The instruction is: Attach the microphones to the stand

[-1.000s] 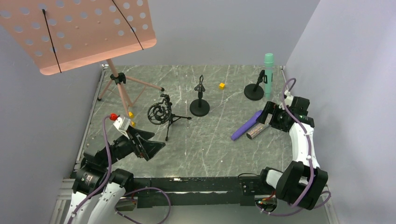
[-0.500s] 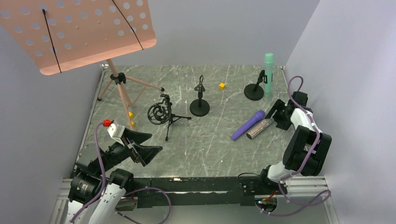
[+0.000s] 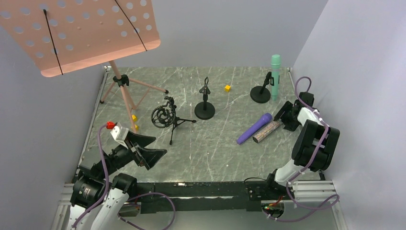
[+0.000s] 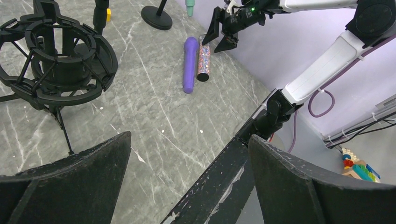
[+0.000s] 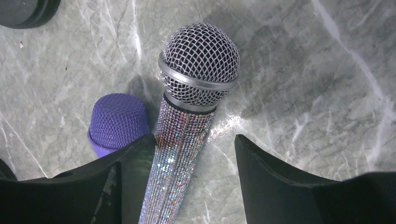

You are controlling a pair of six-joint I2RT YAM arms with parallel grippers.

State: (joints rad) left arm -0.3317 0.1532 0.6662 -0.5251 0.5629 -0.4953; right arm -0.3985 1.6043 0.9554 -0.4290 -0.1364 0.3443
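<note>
The glittery microphone [image 5: 187, 135] lies on the table with its silver mesh head pointing away in the right wrist view. My right gripper [image 5: 194, 140] straddles its body, open; the left finger [image 5: 135, 158] touches it and the right finger stands apart. The purple microphone [image 5: 116, 121] lies close beside it [image 3: 254, 128]. The teal microphone [image 3: 275, 76] stands upright in the back-right stand [image 3: 260, 94]. A round-base stand [image 3: 205, 111] and a shock-mount tripod stand [image 3: 164, 116] hold nothing. My left gripper [image 4: 190, 137] hovers open at the front left, holding nothing.
A pink music stand [image 3: 81, 33] on a tripod rises at the back left. Small yellow cubes sit near the back [image 3: 227, 88] and by the tripod leg [image 3: 134, 117]. Grey walls close the right and back sides. A black rail [image 3: 201, 188] borders the near edge.
The right arm folded back toward the wall, its gripper settling over the glittery microphone's head end with jaws narrowing. The left gripper shifted slightly sideways and higher, still open.
</note>
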